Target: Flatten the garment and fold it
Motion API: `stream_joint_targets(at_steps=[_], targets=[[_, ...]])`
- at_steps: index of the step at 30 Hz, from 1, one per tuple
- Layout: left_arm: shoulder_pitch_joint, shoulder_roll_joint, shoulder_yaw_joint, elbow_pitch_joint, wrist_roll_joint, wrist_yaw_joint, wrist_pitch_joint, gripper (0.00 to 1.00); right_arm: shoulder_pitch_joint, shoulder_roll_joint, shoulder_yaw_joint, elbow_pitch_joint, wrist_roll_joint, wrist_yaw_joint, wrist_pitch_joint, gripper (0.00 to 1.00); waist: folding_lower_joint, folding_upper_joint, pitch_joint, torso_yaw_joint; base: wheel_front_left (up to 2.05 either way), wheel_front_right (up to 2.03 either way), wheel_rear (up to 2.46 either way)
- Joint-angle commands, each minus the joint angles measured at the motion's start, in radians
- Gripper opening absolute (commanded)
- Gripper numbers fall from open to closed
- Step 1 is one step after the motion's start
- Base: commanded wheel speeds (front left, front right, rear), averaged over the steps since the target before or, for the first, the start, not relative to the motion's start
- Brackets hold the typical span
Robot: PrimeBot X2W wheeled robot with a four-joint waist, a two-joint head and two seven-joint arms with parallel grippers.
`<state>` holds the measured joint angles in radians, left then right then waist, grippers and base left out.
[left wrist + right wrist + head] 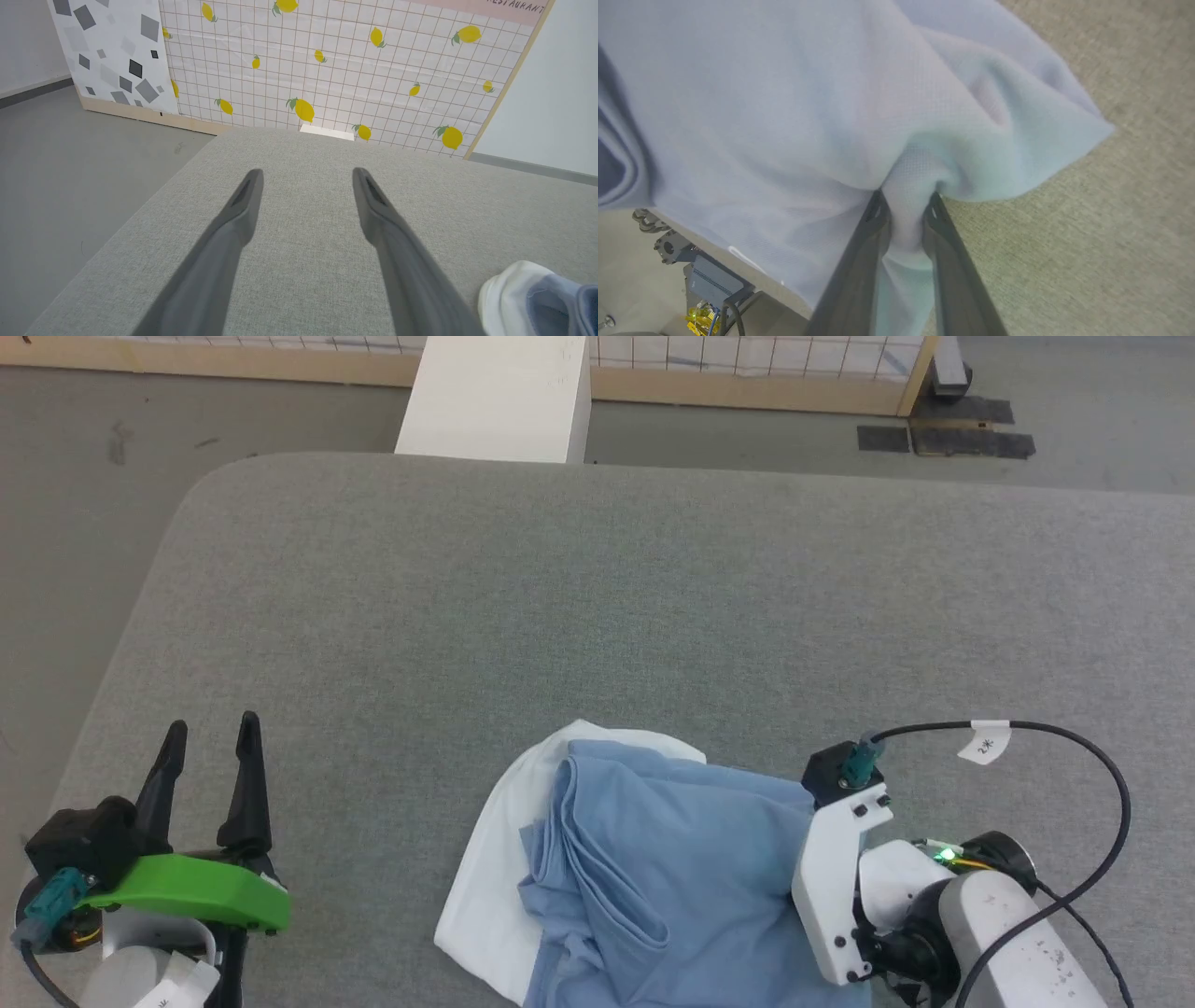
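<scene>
Step in hand: we are pinching a fold of the garment (653,859) with the right tool (906,205), most likely so that we can draw the heap out flat (our judgement from how the cloth is lying).
Right tool: its fingers are sitting narrow, with a ridge of blue knit bunching between them, so it is holding the garment.
Left tool: the left tool (213,721) is standing wide with nothing between its fingers, over bare surface (597,616).
Garment's place: it is lying crumpled on the surface, well apart from the white box (495,397) and on the side farthest from it, with its white inner cloth (485,877) showing along one edge.
Garment against tools: the right tool is gripping beside a free corner of the cloth. The left tool is waiting well apart from the garment, also far from the white box.
Doing it well: we are advising a low, slow pull outward from the heap. How many layers the pinch is catching we cannot tell. The left tool is going to be needed on the white-edged side as a counter-hold.
</scene>
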<state>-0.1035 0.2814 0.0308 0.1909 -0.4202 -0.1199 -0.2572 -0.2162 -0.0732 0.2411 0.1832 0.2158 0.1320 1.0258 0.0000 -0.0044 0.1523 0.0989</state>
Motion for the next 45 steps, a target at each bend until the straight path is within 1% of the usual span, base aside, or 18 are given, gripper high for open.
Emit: stream_joint_targets(at_steps=[1,5,10,14,19,23,28,31,34,37,39,42,44,45], targets=[[-0.005,-0.007,0.002,0.002,0.007,-0.004,-0.005,1.0,0.003,-0.009,0.012,0.011,0.012,-0.001,-0.008,0.0,0.0,0.0044,-0.015,-0.002,0.0,0.0,0.0],[0.004,-0.012,0.0,0.003,0.013,-0.005,-0.005,1.0,-0.045,-0.047,0.027,-0.054,0.036,-0.001,-0.003,0.0,0.0,0.0044,-0.042,-0.001,0.0,0.0,0.0],[0.021,-0.017,0.005,0.001,0.018,-0.004,-0.005,1.0,-0.112,-0.105,0.025,-0.161,0.059,-0.001,0.047,0.0,0.0,0.0044,-0.063,-0.006,0.0,0.0,0.0],[0.034,-0.024,0.006,-0.005,0.021,-0.002,-0.005,1.0,-0.126,-0.141,0.014,-0.215,0.072,-0.001,0.095,0.0,0.0,0.0044,-0.075,-0.015,0.0,0.0,0.0],[0.046,-0.035,0.006,-0.012,0.021,-0.001,-0.005,1.0,-0.112,-0.164,0.012,-0.25,0.091,-0.001,0.117,0.0,0.0,0.0044,-0.081,-0.042,0.0,0.0,0.0],[0.048,-0.039,0.008,-0.027,0.014,-0.002,-0.005,1.0,-0.126,-0.198,0.015,-0.265,0.1,-0.001,0.137,0.0,0.0,0.0044,-0.061,-0.105,0.0,0.0,0.0],[0.03,-0.039,0.0,-0.052,0.002,-0.005,-0.005,1.0,-0.178,-0.255,-0.008,-0.267,0.1,-0.001,0.166,0.0,0.0,0.0044,-0.006,-0.228,0.0,0.0,0.0],[0.015,-0.029,-0.009,-0.068,-0.005,-0.007,-0.005,1.0,-0.211,-0.286,-0.034,-0.265,0.093,-0.001,0.174,0.0,0.0,0.0044,0.039,-0.303,0.0,0.0,0.0],[-0.008,-0.004,-0.021,-0.09,-0.014,-0.008,-0.004,1.0,-0.236,-0.319,-0.084,-0.262,0.079,-0.001,0.175,0.0,0.0,0.0044,0.101,-0.367,0.0,0.0,0.0],[-0.028,0.032,-0.029,-0.117,-0.026,-0.009,-0.001,1.0,-0.247,-0.339,-0.161,-0.258,0.054,-0.001,0.168,0.0,0.0,0.0044,0.165,-0.408,0.0,0.0,0.0],[-0.04,0.057,-0.03,-0.136,-0.034,-0.01,0.004,1.0,-0.252,-0.346,-0.214,-0.256,0.035,-0.001,0.162,0.0,0.0,0.0044,0.203,-0.419,0.0,0.0,0.0],[-0.058,0.111,-0.027,-0.181,-0.046,-0.01,0.021,1.0,-0.253,-0.359,-0.307,-0.261,-0.004,-0.001,0.157,0.0,0.0,0.0044,0.283,-0.423,0.0,0.0,0.0],[-0.064,0.149,-0.016,-0.216,-0.055,-0.01,0.032,1.0,-0.257,-0.357,-0.371,-0.271,-0.033,-0.001,0.142,0.0,0.0,0.0044,0.337,-0.419,0.0,0.0,0.0],[-0.066,0.169,-0.007,-0.234,-0.06,-0.01,0.037,1.0,-0.261,-0.345,-0.407,-0.278,-0.049,-0.001,0.134,0.0,0.0,0.0044,0.365,-0.416,0.0,0.0,0.0]])
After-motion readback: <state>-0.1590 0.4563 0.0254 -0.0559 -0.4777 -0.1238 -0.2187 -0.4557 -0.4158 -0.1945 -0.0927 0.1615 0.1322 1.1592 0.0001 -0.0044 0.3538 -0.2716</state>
